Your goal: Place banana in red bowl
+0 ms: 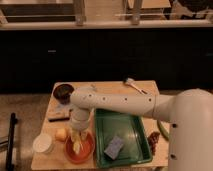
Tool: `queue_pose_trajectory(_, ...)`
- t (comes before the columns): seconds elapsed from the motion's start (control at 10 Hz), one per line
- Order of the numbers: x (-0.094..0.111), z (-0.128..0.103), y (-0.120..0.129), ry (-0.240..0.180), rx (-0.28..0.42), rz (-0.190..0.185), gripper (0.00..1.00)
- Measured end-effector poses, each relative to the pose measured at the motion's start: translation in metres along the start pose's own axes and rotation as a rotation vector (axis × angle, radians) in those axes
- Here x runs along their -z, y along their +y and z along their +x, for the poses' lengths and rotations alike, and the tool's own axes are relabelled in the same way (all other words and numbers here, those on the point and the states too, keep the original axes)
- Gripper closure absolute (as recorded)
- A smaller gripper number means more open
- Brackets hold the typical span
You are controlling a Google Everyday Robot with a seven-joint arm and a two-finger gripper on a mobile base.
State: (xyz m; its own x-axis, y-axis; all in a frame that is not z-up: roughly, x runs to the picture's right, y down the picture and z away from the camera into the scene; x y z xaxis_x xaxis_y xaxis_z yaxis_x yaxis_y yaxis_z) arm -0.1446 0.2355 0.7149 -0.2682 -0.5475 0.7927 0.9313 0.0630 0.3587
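Note:
The red bowl point(80, 149) sits at the front left of the wooden table point(107, 90). The yellow banana point(76, 144) is upright in or just above the bowl, under the gripper. My gripper point(78, 134) points down at a slant over the bowl, at the end of the white arm point(120, 103) that reaches in from the right. The gripper's body hides the top of the banana.
A green tray point(131, 121) with a blue-grey sponge point(114, 146) lies right of the bowl. A small yellow object point(61, 134) and a white cup point(43, 143) stand to its left. A dark bowl point(63, 92) and a white brush point(134, 85) are at the back.

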Motion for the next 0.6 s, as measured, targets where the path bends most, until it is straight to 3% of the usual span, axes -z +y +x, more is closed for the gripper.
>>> queue_pose_trajectory(0.4, -0.0043, 0.0052, 0.0031, -0.023, -0.007, -0.007, 0.27)
queue_pose_trajectory(0.6, -0.0058, 0.0066, 0.003, -0.031, -0.008, -0.01, 0.2)
